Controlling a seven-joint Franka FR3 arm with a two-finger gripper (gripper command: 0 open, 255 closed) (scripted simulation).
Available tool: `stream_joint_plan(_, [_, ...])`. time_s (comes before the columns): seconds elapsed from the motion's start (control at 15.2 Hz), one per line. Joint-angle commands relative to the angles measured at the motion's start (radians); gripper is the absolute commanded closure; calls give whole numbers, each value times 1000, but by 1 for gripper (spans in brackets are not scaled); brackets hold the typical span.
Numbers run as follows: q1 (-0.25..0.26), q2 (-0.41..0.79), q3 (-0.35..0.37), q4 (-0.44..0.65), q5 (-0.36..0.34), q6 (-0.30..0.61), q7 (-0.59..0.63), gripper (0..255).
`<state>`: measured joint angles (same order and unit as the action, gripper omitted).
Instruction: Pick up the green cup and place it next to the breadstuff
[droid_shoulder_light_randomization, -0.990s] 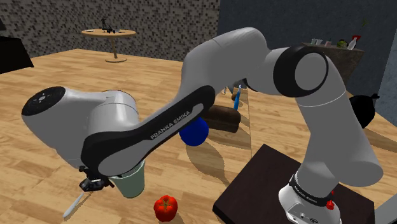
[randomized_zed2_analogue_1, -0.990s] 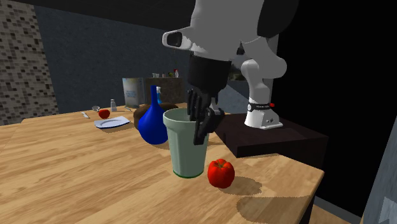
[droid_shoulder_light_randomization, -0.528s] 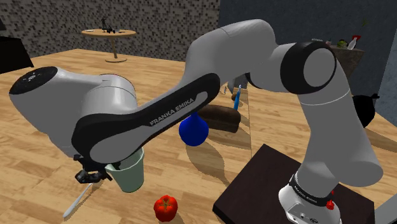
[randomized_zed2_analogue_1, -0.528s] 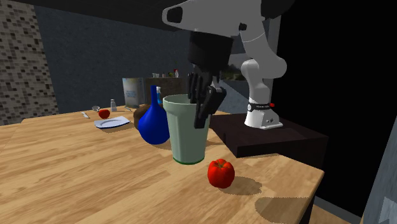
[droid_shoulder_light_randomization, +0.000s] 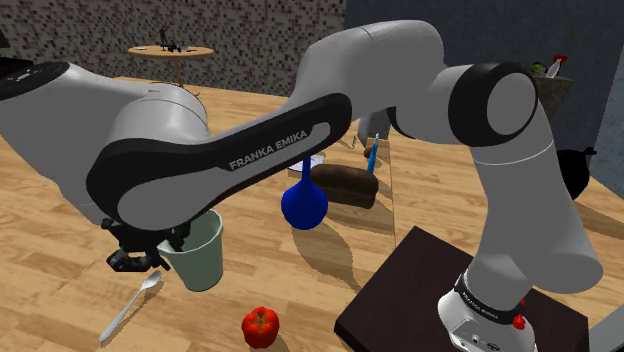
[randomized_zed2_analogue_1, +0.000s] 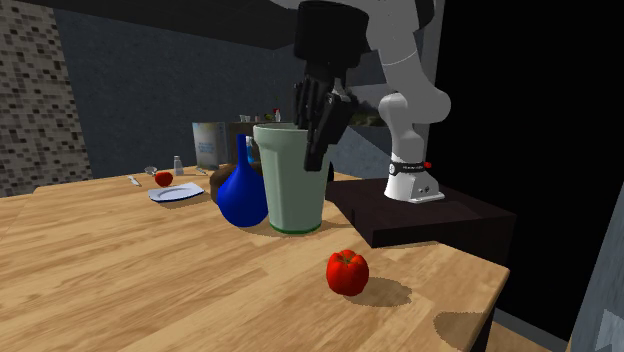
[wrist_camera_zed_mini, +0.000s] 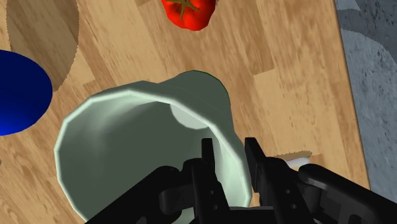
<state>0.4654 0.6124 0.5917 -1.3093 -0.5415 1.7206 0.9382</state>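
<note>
A pale green cup (droid_shoulder_light_randomization: 197, 252) hangs a little above the wooden table (droid_shoulder_light_randomization: 60, 270), and my gripper (droid_shoulder_light_randomization: 163, 247) is shut on its rim. In the second exterior view the gripper (randomized_zed2_analogue_1: 318, 125) clasps the cup (randomized_zed2_analogue_1: 290, 185) from above, one finger inside and one outside. In the wrist view the gripper (wrist_camera_zed_mini: 229, 154) pinches the wall of the cup (wrist_camera_zed_mini: 143, 121). The dark brown loaf (droid_shoulder_light_randomization: 347, 186) lies farther back, behind a blue vase (droid_shoulder_light_randomization: 303, 206); the cup is well apart from it.
A red pepper (droid_shoulder_light_randomization: 260, 326) and a white spoon (droid_shoulder_light_randomization: 128, 312) lie on the table below the cup. The blue vase (randomized_zed2_analogue_1: 243, 195) stands just beside the cup. A plate (randomized_zed2_analogue_1: 177, 192) sits further back. The dark stand (droid_shoulder_light_randomization: 440, 290) borders the table.
The gripper has risen with the cup clasped in it; the cup has left the table and now hangs higher, closer to the blue vase in the second exterior view.
</note>
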Motion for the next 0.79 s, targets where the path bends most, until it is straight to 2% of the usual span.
stream_joint_plan(0.0, [2,-6,2,20,4,-23,-8,255])
stream_joint_plan(0.33, [12,-11,5,70,10,-74,-24,255])
stream_joint_plan(0.73, [-189,-272,42,-311,114,89,-88,255])
